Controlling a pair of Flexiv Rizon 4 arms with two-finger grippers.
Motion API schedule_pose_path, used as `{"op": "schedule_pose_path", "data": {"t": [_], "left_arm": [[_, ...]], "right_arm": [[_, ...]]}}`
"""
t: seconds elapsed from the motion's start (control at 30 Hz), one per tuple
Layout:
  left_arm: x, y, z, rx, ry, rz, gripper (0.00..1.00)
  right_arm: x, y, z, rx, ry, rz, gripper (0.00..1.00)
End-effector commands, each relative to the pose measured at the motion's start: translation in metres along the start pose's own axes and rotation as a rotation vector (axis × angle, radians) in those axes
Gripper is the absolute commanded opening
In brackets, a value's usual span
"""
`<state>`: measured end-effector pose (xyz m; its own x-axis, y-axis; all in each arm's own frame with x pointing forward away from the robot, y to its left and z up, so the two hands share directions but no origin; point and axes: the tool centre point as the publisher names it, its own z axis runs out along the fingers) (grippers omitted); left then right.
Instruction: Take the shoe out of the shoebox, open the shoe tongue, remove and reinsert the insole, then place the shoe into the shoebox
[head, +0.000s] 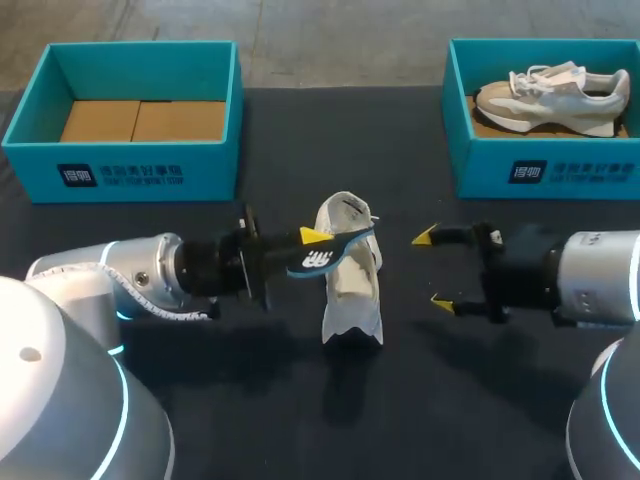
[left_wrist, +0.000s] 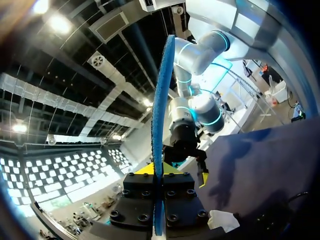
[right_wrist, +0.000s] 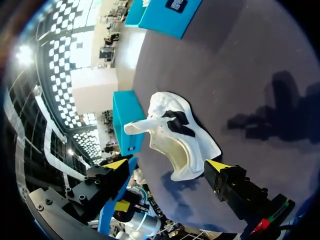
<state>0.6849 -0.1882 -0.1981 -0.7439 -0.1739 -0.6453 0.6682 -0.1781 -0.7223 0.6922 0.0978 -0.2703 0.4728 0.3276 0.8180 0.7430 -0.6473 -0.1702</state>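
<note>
Mid-table on the matte black cloth: white shoe standing upright. It has a soft fabric upper. From the right wrist view the collar opening faces that camera, showing pale cream lining, a black patch on the upper and one flap poking outward.

Left gripper is clamped on the insole, a thin, curved blue foam sheet with a white logo on the black face that shows. It's held in the air over the shoe, and I can't tell whether they touch. From the left wrist view it's edge-on: a narrow, rough-textured blue strip standing up between the black finger blocks.

Right gripper is spread wide with nothing between the yellow tips. It sits just beside the shoe, apart from it and level with the opening.

Left shoebox is at the far left corner: a teal, rectangular, open-topped box with a flat brown cardboard floor. Right shoebox at the far right corner is the same teal type. It holds a beige-and-white sneaker with white laces, sole down.

Left arm and right arm are glossy white cylinders with cyan light rings.
</note>
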Motion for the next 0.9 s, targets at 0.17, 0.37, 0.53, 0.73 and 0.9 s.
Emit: {"op": "schedule_pose_path", "data": {"t": [0.17,0.37,0.53,0.73,0.9], "left_arm": [[0.007,-0.006,-0.005,-0.011,0.021,-0.039,0.00],[0.012,-0.004,-0.016,-0.040,0.034,-0.065,0.00],[0.015,0.000,-0.022,-0.046,0.026,-0.075,0.00],[0.015,0.003,-0.024,-0.054,0.021,-0.078,0.00],[0.017,0.007,-0.025,-0.062,0.023,-0.087,0.00]], "right_arm": [[0.008,-0.003,0.012,-0.021,-0.037,0.001,1.00],[0.006,0.000,0.009,-0.021,-0.042,-0.002,1.00],[0.005,-0.004,0.003,-0.011,-0.057,-0.011,1.00],[0.004,-0.001,-0.006,0.003,-0.058,-0.029,1.00],[0.001,0.002,-0.014,0.010,-0.042,-0.017,1.00]]}}
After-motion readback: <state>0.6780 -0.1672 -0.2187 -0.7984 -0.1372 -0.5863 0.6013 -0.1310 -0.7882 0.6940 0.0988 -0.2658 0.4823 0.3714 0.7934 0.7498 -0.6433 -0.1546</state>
